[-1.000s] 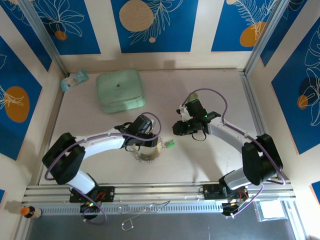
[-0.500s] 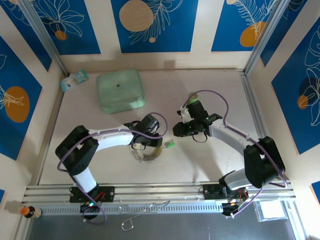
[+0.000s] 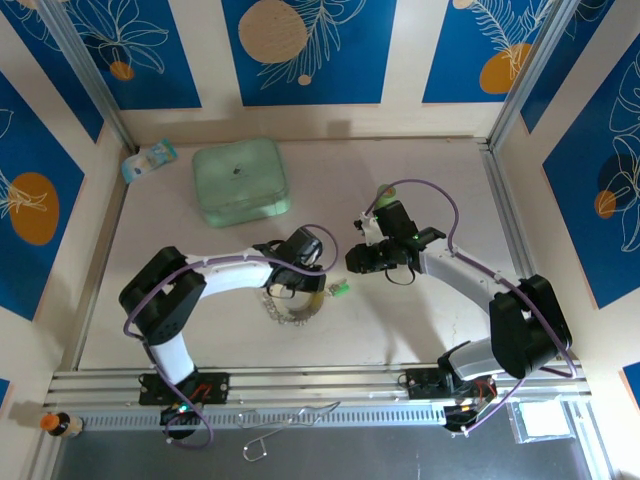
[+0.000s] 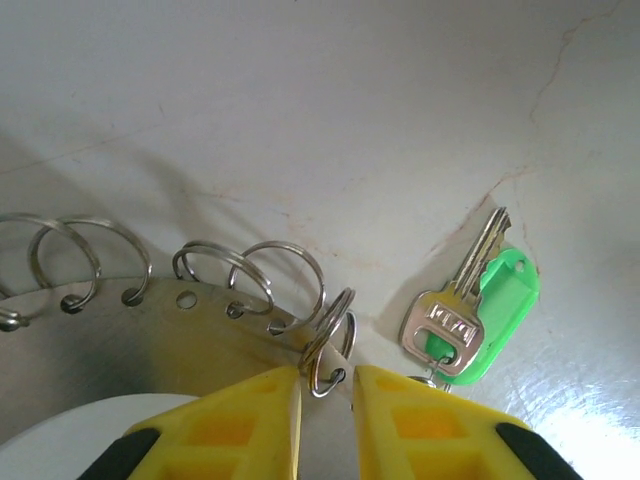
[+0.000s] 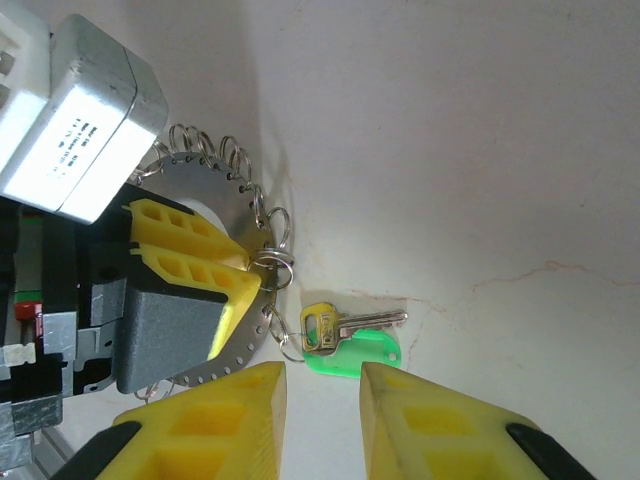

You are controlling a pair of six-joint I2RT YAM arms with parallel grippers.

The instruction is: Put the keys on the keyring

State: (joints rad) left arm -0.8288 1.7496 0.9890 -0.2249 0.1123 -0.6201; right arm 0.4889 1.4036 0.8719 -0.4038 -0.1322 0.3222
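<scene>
Left wrist view: the green-tagged key (image 4: pixel 452 322) lies flat on the tabletop (image 4: pixel 300 100), just beside the keyring (image 4: pixel 200 345). The left tool (image 4: pixel 327 375) stands nearly closed around a small loop (image 4: pixel 348 318) on the keyring's rim; I cannot tell whether it grips the loop. The right tool (image 5: pixel 322 375) hangs partly open and empty above the key.

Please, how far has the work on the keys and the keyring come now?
Done: nothing I can confirm. The green-tagged key lies on the table beside the keyring; whether they are already linked is unclear. In hand: the left tool brackets one split ring on the keyring's rim, while the right tool hovers open near the key. To do: thread on whatever key is not yet linked.
</scene>
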